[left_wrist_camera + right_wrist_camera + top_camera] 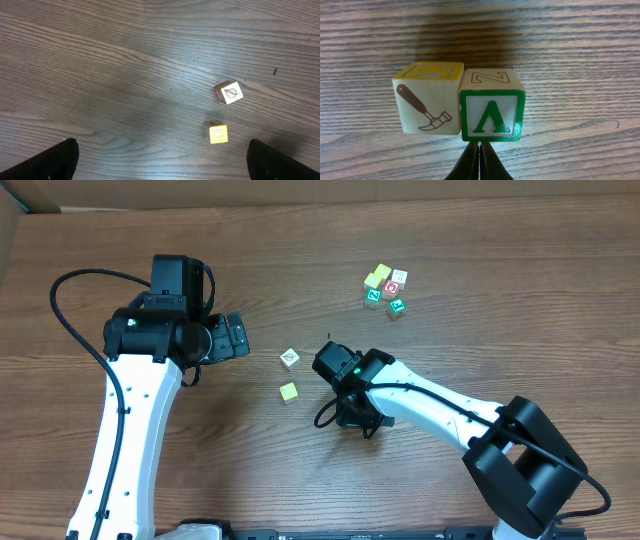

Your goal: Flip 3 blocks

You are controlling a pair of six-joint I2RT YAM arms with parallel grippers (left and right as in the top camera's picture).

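Right gripper (479, 162), jaws together, just behind green block (492, 112) and hammer block (427, 102); left gripper (165, 164), jaws apart, leaf block (230, 92) ahead; flips done cannot be told; one looks pending.

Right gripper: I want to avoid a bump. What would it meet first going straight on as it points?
Probably the green block, just ahead of the shut right gripper; the gap between them is hard to judge.

The overhead camera looks straight down on the whole tabletop (480, 240), the left wrist camera looks down from nearer on the leaf block (230, 92) and yellow block (217, 133) also seen overhead, and the right wrist camera looks down on the hammer block (426, 102) and green block (491, 107), very close.
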